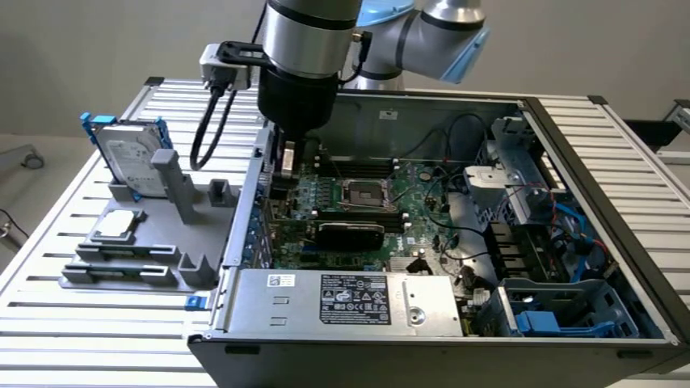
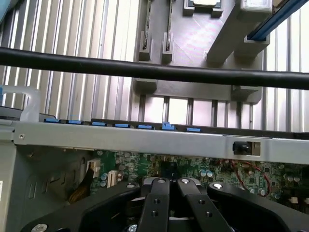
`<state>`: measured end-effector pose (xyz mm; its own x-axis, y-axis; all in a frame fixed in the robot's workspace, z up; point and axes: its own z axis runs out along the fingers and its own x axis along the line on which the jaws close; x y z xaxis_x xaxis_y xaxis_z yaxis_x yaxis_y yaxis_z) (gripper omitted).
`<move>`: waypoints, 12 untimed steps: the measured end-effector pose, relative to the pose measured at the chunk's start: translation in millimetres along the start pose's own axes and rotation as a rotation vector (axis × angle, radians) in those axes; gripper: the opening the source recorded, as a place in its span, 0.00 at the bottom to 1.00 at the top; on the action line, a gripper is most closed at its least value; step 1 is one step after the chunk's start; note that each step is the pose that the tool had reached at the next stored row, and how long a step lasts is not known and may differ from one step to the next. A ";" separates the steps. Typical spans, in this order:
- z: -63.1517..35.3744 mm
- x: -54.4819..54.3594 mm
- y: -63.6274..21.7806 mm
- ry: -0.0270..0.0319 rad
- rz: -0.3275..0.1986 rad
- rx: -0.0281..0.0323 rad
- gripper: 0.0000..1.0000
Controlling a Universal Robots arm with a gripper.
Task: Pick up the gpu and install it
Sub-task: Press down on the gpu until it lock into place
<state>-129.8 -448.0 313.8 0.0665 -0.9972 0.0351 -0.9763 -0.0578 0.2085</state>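
In the exterior view, the arm reaches down into the open computer case [image 1: 539, 113] at its far left corner, the gripper [image 1: 283, 174] low beside the rear wall above the motherboard [image 1: 372, 194]. The gpu [image 1: 347, 235], a black card, sits on the board nearer the power supply [image 1: 345, 301], apart from the gripper. A hard drive [image 1: 128, 162] stands in the grey holder [image 1: 140, 242] on the left.

In the wrist view, the gripper's black fingers [image 2: 155, 200] meet closely, clenched with nothing visibly held, over the green board [image 2: 145, 164].
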 end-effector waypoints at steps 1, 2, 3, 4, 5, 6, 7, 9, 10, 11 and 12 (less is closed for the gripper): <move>-0.7 0.3 -3.2 -0.0001 0.000 0.0000 0.11; -1.4 0.7 -6.7 0.0000 0.000 0.0000 0.11; -2.2 1.1 -10.6 0.0000 0.000 0.0000 0.11; -3.0 1.4 -14.4 -0.0001 0.000 0.0000 0.11; -3.9 1.7 -18.6 0.0000 0.000 0.0000 0.11; -4.9 2.1 -23.0 0.0001 0.000 -0.0001 0.11; -5.8 2.5 -27.4 0.0000 0.000 0.0000 0.11; -7.7 3.2 -36.1 -0.0006 0.000 0.0000 0.11; -8.7 3.6 -40.5 -0.0014 0.000 0.0001 0.11; -10.0 4.0 -44.8 -0.0024 0.000 0.0001 0.11; -11.6 4.4 -49.5 -0.0045 -0.001 0.0003 0.11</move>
<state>-78.9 -449.0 315.0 0.0666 -0.9973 0.0305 -0.9763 -0.0588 0.2083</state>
